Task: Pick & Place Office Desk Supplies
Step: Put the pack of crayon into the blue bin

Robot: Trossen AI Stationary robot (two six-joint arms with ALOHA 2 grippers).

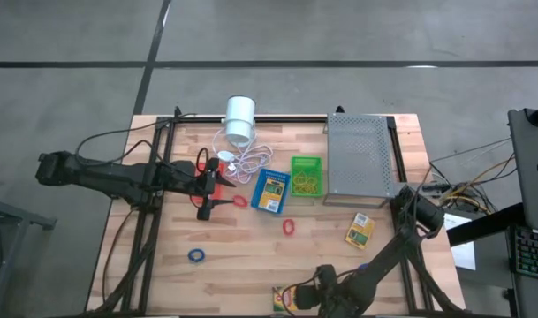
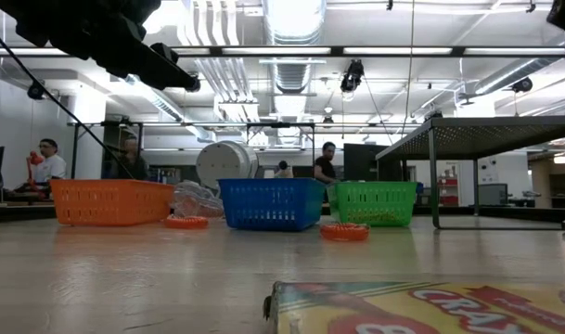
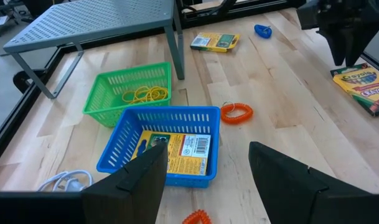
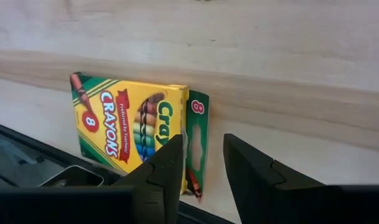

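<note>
Both arms are dark, near-black, built of jointed tubular segments with bulkier housings at the joints. A thin black cable loops from the left arm's rear. The left pincer [image 1: 208, 187] is black at its head; its fingers [image 3: 139, 180] are matte black, broad and wedge-shaped. The right pincer [image 1: 297, 299] has matching matte black, angular fingers [image 4: 167, 165] with bevelled tips.

The left arm is stretched across the table from its left side, and the left gripper [image 1: 212, 187] is held with its two dark fingers [image 3: 130, 186] partly open. The right arm is folded low at the near edge, where the right gripper [image 1: 295, 299] is pointed leftward with a narrow gap kept between its fingers [image 4: 158, 171].
</note>
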